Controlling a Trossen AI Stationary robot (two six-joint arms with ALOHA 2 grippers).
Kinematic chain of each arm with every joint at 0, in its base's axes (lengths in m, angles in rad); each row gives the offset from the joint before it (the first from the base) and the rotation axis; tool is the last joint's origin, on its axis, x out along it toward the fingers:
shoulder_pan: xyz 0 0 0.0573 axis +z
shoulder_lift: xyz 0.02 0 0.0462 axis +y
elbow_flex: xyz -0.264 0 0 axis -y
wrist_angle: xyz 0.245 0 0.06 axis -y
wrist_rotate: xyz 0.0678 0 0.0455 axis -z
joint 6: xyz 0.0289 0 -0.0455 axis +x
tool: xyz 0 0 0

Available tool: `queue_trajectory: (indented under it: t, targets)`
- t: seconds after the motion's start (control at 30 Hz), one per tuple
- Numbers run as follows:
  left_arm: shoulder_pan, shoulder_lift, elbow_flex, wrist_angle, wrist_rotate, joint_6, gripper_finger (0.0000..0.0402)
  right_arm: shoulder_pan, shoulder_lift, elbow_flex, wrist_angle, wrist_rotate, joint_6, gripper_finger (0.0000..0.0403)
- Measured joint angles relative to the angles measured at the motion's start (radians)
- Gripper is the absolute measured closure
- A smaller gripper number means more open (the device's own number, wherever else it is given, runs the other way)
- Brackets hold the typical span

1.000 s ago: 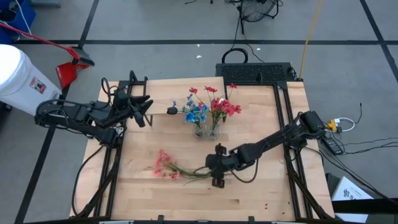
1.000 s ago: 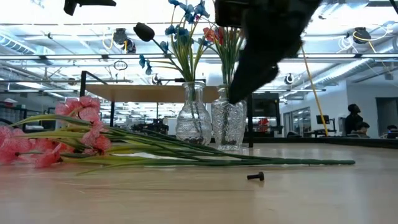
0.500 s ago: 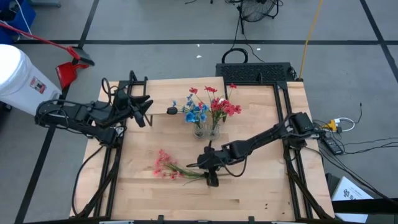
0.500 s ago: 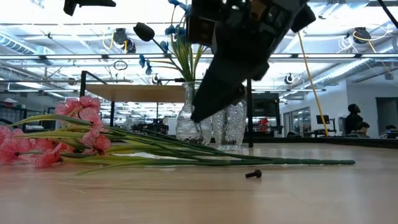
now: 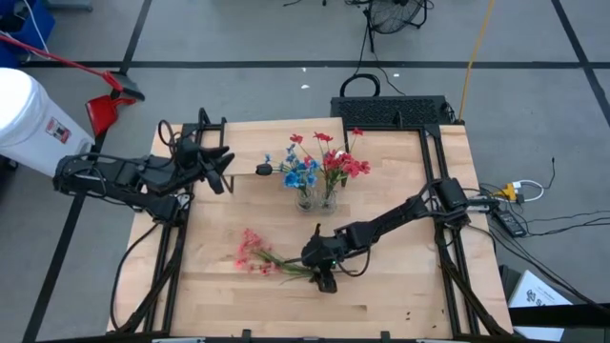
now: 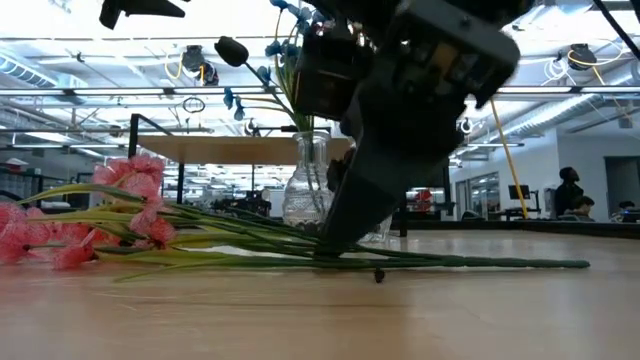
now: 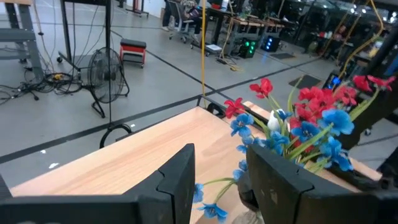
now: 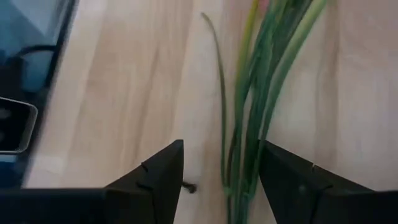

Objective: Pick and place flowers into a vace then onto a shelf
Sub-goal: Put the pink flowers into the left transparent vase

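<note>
The pink bunch point(image 5: 253, 252) lies flat on the table, its green stems point(image 8: 252, 124) running toward the table's right. My right gripper point(image 5: 313, 267) is open and lowered over the stem end, one finger on either side point(image 6: 335, 250); the stems pass between the fingers untouched. Two glass vases point(image 5: 315, 198) stand mid-table with the blue flowers point(image 5: 301, 172) and the red flowers point(image 5: 339, 162) in them. My left gripper point(image 7: 217, 186) is open and holds nothing, hovering left of the vases point(image 5: 221, 171). The wooden shelf point(image 6: 230, 150) shows behind the vases.
A small black screw point(image 6: 378, 275) lies on the table beside the stems point(image 8: 189, 186). Black arm frames run along the table's left and right edges. A white bucket point(image 5: 29, 110) stands off the table at the left. Bare wood lies toward the near edge.
My right gripper has moved toward the table's left and come down over the stem end of the pink bunch, staying open. The small black screw has slid a little to the left in the low view. The pink bunch lies where it was.
</note>
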Motion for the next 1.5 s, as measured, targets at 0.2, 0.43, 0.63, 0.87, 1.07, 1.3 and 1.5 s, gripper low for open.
queue_trajectory:
  t: [0.2, 0.43, 0.63, 0.87, 1.07, 1.3, 1.5]
  targets:
    - [0.013, 0.001, 0.0, 0.0, -0.001, -0.012, 0.0254, -0.017, 0.0, 0.001, -0.012, -0.041, 0.022, 0.0241]
    - [0.042, 0.001, 0.0, -0.002, -0.001, -0.009, 0.0254, -0.034, 0.003, 0.001, -0.043, -0.091, 0.065, 0.0362]
    - [0.057, 0.001, 0.0, -0.005, -0.001, 0.0, 0.0254, -0.035, -0.002, 0.001, -0.043, -0.054, 0.111, 0.0397]
    - [0.059, 0.001, 0.0, -0.022, 0.032, 0.001, 0.0254, -0.028, -0.051, 0.0, -0.009, 0.117, 0.107, 0.0401]
    - [0.059, 0.001, 0.0, -0.024, 0.036, 0.001, 0.0254, -0.028, -0.133, 0.0, -0.002, 0.311, 0.064, 0.0402]
    - [0.06, 0.001, 0.0, -0.047, 0.041, 0.001, 0.0254, -0.031, -0.234, 0.0, 0.065, 0.465, -0.041, 0.0402]
    - [0.06, 0.001, 0.0, -0.077, 0.042, -0.001, 0.0254, -0.041, -0.289, 0.0, 0.1, 0.629, -0.089, 0.0402]
